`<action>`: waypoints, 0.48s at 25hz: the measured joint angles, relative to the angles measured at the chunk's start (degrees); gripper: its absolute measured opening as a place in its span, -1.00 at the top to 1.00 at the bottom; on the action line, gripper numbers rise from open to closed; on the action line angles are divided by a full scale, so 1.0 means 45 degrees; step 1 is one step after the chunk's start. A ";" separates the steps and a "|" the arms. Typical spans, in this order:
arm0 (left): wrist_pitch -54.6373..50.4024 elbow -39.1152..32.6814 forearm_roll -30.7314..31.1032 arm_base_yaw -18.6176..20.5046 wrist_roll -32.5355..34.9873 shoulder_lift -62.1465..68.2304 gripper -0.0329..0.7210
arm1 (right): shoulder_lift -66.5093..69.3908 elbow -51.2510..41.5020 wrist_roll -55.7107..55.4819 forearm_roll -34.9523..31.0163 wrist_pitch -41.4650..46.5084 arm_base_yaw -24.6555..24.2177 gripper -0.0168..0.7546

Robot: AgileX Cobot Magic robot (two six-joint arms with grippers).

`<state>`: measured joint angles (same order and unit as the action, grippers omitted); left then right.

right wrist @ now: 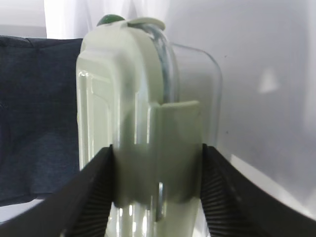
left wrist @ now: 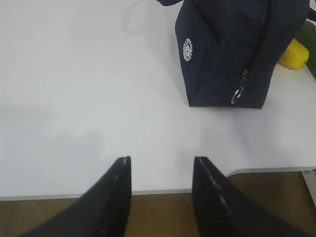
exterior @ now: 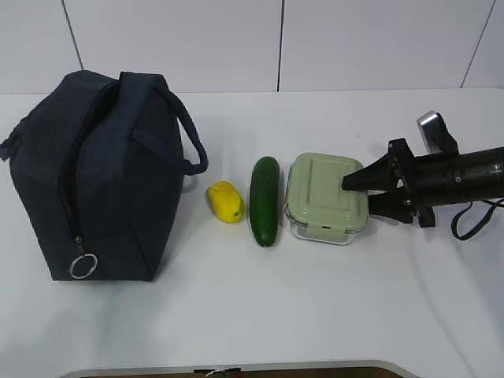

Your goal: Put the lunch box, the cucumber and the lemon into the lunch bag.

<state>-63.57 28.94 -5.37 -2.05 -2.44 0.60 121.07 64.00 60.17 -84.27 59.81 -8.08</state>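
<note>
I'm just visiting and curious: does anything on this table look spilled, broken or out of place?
Nothing stands out. The lunch bag stands upright, with the lemon, cucumber and lunch box in a tidy row beside it; nothing is spilled or damaged.

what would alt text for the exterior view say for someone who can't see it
The right gripper reaches in from the right, its fingers gripping the edge of a sage-green-lidded lunch box on a white table. Left of the box lie a dark green cucumber and a yellow lemon, then a navy lunch bag with a silver ring pull.
</note>
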 joint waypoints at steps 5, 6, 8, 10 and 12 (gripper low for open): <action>0.0000 0.0000 0.0000 0.0000 0.0000 0.0000 0.13 | 0.0000 0.0000 0.0000 0.0028 0.0031 0.0000 -0.08; 0.0000 0.0000 0.0000 0.0000 0.0000 0.0000 0.13 | 0.0004 0.0000 0.0000 0.0028 0.0031 0.0000 -0.07; 0.0000 0.0000 0.0000 0.0000 0.0000 0.0000 0.13 | 0.0004 0.0000 0.0000 0.0028 0.0031 0.0000 -0.06; 0.0000 0.0000 0.0000 0.0000 0.0000 0.0000 0.13 | 0.0004 0.0000 0.0006 0.0028 0.0031 0.0000 -0.05; 0.0000 0.0000 0.0000 0.0000 0.0000 0.0000 0.13 | 0.0004 0.0000 0.0028 0.0028 0.0031 0.0000 -0.05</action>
<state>-63.57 28.94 -5.37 -2.05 -2.44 0.60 121.09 64.00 60.30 -84.15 59.95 -8.08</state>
